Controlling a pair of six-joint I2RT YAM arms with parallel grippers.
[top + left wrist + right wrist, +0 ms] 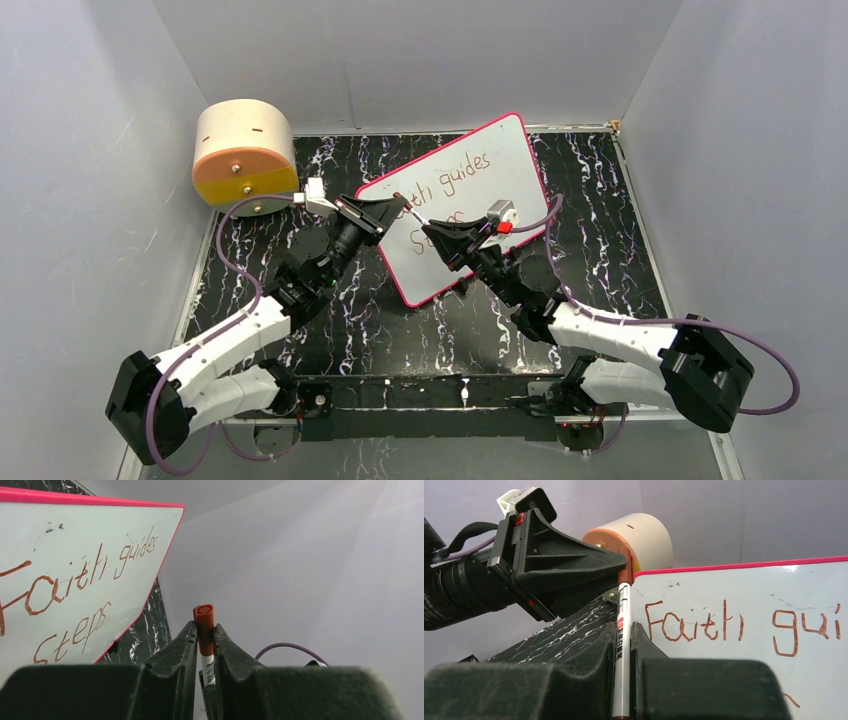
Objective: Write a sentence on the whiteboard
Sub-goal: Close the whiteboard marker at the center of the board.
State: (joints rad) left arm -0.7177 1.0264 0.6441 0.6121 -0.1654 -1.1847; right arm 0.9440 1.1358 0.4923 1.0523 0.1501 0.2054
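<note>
**Two grippers share one marker over a whiteboard that already carries its words**

We see the left gripper point(205, 630) pinched tight on the brownish-orange plastic cap point(204, 620). The right gripper point(623, 635) clamps the slim white barrel of the marker point(621, 647), so the pen bridges the two arms. We read this grip as a way to work the cap against the barrel, most likely closing the pen, because the sentence point(80, 595), "Faith guides steps", looks complete in two lines of thin reddish-brown ink. The whiteboard point(520, 175) is smooth, glossy and round-cornered with a thin pink-red frame. It lies askew on the black, white-veined table point(600, 270), just beside and partly under both grippers. A tan, orange-faced drum point(245, 150) sits at the far left corner, apart from the board.
</note>
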